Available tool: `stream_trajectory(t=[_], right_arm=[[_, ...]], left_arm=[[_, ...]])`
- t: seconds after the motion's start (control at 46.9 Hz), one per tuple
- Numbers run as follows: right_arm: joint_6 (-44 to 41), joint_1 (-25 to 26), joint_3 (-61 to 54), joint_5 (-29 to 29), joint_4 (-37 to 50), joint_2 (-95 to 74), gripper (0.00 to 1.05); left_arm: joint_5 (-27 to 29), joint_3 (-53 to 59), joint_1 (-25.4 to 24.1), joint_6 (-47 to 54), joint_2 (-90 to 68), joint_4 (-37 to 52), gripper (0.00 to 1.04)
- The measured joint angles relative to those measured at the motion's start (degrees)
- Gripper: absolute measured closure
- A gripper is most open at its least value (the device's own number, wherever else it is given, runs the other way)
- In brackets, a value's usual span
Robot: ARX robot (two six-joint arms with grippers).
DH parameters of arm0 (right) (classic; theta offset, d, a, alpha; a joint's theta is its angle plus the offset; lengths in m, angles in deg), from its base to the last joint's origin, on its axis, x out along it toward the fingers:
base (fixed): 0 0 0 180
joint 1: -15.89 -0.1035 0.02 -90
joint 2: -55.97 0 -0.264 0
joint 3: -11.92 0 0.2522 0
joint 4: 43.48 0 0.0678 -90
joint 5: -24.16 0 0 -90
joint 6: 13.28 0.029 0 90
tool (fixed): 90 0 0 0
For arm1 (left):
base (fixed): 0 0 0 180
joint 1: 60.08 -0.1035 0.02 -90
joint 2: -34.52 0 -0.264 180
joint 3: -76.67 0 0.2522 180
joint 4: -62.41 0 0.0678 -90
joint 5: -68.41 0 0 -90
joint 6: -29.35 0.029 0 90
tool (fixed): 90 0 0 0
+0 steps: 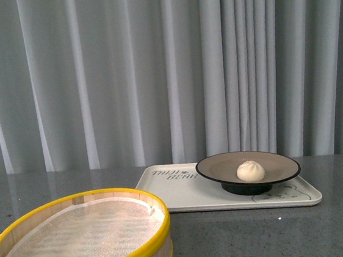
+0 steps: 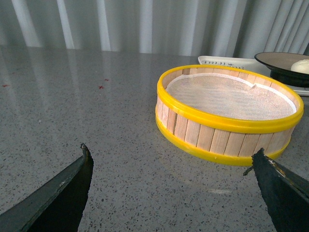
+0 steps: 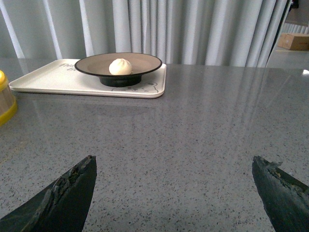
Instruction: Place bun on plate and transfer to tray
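Already your bun (image 1: 250, 170) sits on the plate (image 1: 286, 167) on the tray (image 1: 178, 192), well ahead of both wide-open, empty grippers, right gripper (image 3: 174, 193) nearer than left gripper (image 2: 171, 195)

Yellow-rimmed steamer basket (image 1: 82, 239) on grey table (image 1: 244, 237)

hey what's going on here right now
Nothing is being handled. The bun sits on the plate, and the plate stands on the tray, so the job looks done. The steamer basket nearby holds only its cloth liner. Both the left gripper and right gripper are open and empty, hovering over bare table.
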Motion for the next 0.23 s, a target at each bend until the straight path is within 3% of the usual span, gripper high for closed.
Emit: stream_trajectory(t=[0.235], right_arm=[[0.00, 0.00, 0.00, 0.00, 0.00, 0.00, 0.09]], left_arm=[[0.00, 0.00, 0.00, 0.00, 0.00, 0.00, 0.07]])
